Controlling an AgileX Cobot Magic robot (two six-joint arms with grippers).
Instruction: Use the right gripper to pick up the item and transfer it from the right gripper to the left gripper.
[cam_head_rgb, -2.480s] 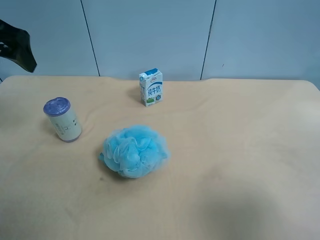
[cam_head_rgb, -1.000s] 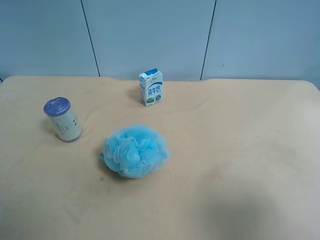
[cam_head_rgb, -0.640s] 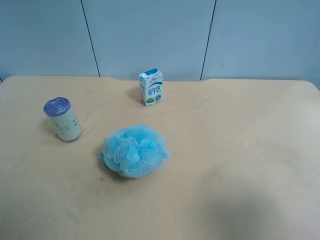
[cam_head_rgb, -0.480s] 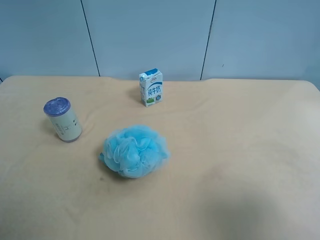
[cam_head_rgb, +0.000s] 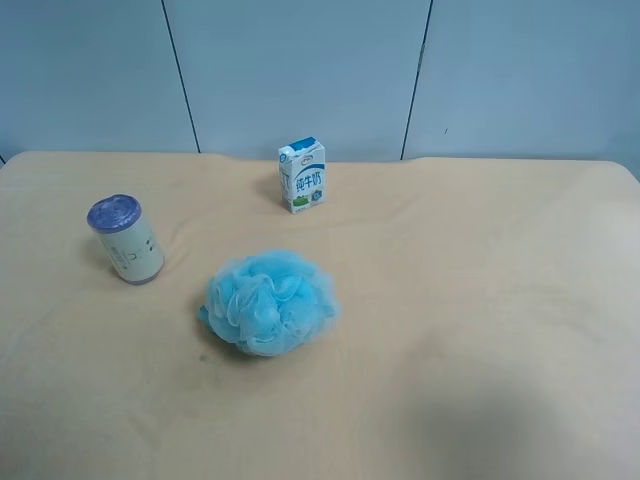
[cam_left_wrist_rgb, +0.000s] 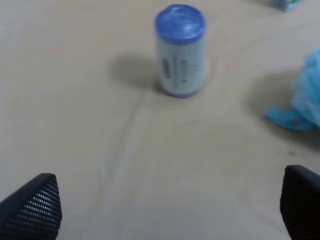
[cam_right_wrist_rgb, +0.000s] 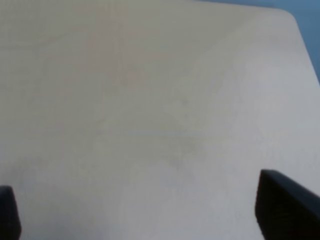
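Both my pincers gape wide and hold nothing: right pincer (cam_right_wrist_rgb: 160, 220) over bare bench (cam_head_rgb: 480, 300), left pincer (cam_left_wrist_rgb: 165, 210) facing the item (cam_left_wrist_rgb: 180, 51). It stands upright, free for picking, well apart from the bath puff (cam_head_rgb: 270, 302).

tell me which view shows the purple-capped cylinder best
The left wrist view: the cylinder stands upright, large and unobstructed, its purple lid and printed label visible. The exterior high view shows the same cylinder smaller, left of the bath puff. The right wrist view shows only bare table.
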